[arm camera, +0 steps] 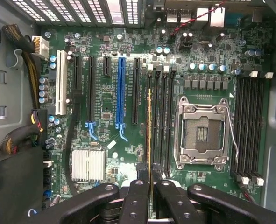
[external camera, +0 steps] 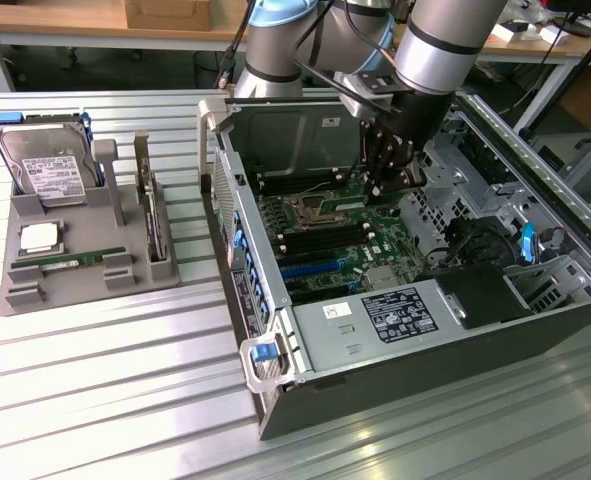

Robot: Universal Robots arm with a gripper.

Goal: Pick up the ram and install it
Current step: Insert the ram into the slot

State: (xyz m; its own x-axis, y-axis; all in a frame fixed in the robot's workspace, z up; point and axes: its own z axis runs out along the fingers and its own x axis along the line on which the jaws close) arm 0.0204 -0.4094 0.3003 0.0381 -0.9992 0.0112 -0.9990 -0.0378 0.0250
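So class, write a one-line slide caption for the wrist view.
Gripper shut on the ram, holding it edge-on over the memory slots beside the empty CPU socket.

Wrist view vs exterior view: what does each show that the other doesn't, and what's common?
Wrist view: the ram edge-on between the gripper fingers, above the slots beside the empty CPU socket.
Exterior view: the grey parts tray on the exterior view's left with a hard drive and another memory stick; the open case.
Both: the motherboard and gripper.
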